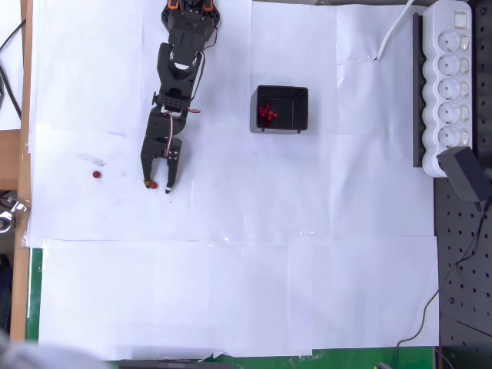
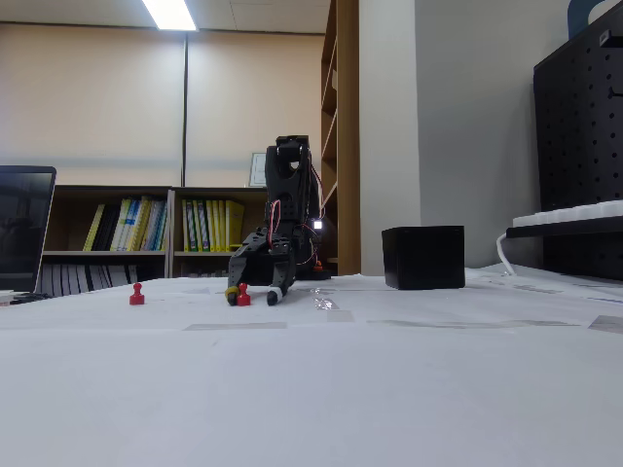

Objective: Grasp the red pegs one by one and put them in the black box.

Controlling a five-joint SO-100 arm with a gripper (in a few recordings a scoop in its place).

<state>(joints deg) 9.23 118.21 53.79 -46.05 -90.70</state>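
Note:
My black gripper (image 1: 157,184) is lowered to the white paper, left of the table's middle in the overhead view, with its fingers spread. One red peg (image 1: 154,184) stands between the fingertips; in the fixed view that peg (image 2: 242,295) sits upright between the two tips of the gripper (image 2: 252,296), not squeezed. A second red peg (image 1: 96,174) stands alone further left, and the fixed view shows it (image 2: 136,294) too. The black box (image 1: 280,108) sits to the right of the arm with several red pegs (image 1: 267,114) inside. The fixed view shows the box (image 2: 422,257) at the right.
A white power strip (image 1: 452,84) on a black rail lies along the right edge, with a cable (image 1: 393,31) running to the top. White paper sheets cover the table (image 1: 231,292). A laptop (image 2: 24,229) stands at the left in the fixed view.

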